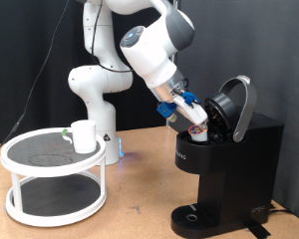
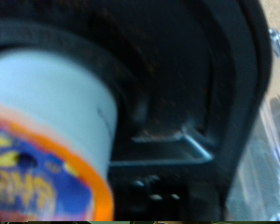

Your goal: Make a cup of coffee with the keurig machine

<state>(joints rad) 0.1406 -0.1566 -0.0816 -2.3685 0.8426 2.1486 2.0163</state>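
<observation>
Wrist view, nearest: a coffee pod [image 2: 47, 140] with white wall and orange-rimmed printed lid fills the foreground, with the dark brew chamber behind it. Exterior view: the gripper [image 1: 189, 115] pinches this pod between its jaws at the mouth of the keurig machine [image 1: 229, 169], whose hinged lid [image 1: 236, 105] stands raised. Step in hand, as judged: pod loading. Seating calls for alignment with the holder. The cup [image 1: 84, 135] stands well apart on a white two-tier stand [image 1: 52, 179] at the exterior view's left
</observation>
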